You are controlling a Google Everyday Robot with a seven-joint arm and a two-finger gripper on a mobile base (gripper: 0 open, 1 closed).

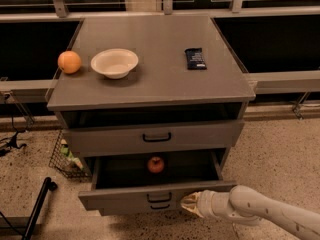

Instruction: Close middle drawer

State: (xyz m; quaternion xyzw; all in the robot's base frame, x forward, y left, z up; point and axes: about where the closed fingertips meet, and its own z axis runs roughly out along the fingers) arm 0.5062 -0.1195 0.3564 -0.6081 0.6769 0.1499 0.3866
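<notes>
The grey cabinet's middle drawer [125, 199] stands pulled out, its plain front low in the camera view with a small black bar handle [159, 197]. A red apple [155, 164] lies inside it near the back. My gripper [189, 204] comes in from the lower right on a cream-coloured arm [260, 214]. Its tip is against the right part of the drawer's front, just right of the handle. The top drawer [155, 136] above is out a little.
On the cabinet top [165, 79] are an orange [69, 62], a white bowl [114, 62] and a dark snack bar [195, 58]. The lowest drawer's handle [160, 207] peeks out under the open drawer. A wire basket [65, 159] and a black pole [37, 209] stand to the left.
</notes>
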